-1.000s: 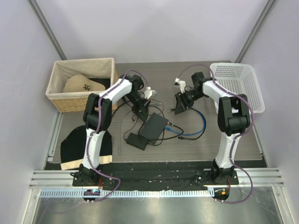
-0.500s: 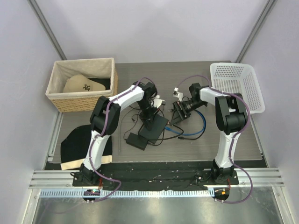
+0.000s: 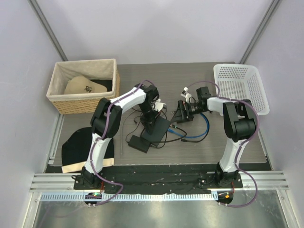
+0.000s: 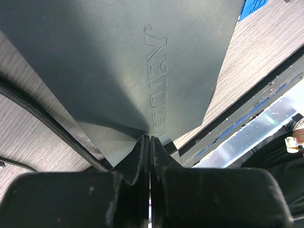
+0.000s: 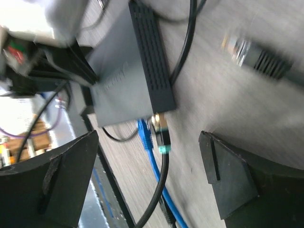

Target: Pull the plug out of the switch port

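The switch [image 3: 156, 128] is a flat black box in the middle of the table. The bright-blue cable [image 3: 197, 132] loops to its right edge. In the right wrist view the blue plug [image 5: 144, 132] sits in the port at the edge of the switch [image 5: 123, 80], beside a black cord's connector with a gold and teal end [image 5: 162, 135]. My right gripper [image 5: 148, 142] is open, with the plug and that connector between its fingertips, and it shows in the top view [image 3: 180, 115]. My left gripper [image 4: 150, 138] is shut and empty, tips on the switch's top [image 4: 118, 61].
A black adapter brick [image 3: 137, 143] lies at the switch's near left, with thin black cords [image 3: 130, 124] around it. A loose grey connector [image 5: 259, 58] lies on the table. A wicker basket [image 3: 83, 85] stands back left, a white plastic basket [image 3: 242, 88] back right, a black cloth [image 3: 88, 149] near left.
My left gripper has moved from behind the switch down onto its top. My right gripper has shifted left and nearer, toward the switch's right edge.
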Action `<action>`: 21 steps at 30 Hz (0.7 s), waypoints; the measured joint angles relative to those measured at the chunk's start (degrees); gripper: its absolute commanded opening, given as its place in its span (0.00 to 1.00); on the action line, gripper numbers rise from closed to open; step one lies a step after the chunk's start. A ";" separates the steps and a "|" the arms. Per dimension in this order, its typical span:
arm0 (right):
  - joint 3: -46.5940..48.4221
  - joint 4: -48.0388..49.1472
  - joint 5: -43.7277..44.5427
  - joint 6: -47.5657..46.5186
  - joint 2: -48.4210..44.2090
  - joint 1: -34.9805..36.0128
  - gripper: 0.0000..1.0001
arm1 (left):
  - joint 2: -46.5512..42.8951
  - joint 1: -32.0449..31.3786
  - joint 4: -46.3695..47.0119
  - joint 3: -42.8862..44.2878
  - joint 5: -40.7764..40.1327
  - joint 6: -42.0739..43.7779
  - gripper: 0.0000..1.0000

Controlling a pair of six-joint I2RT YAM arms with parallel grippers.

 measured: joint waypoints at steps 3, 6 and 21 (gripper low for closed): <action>3.21 0.09 -2.73 1.18 3.50 -0.11 0.86 | 0.00 -0.46 -0.37 0.00 -0.42 0.00 0.00; 4.33 0.31 -4.42 1.29 5.49 -0.37 0.79 | 0.00 -0.79 -0.74 0.00 -0.76 0.02 0.00; 8.07 -6.25 -6.86 -6.91 9.66 -1.09 0.63 | 0.00 -0.76 -0.94 0.04 -0.85 -0.04 0.00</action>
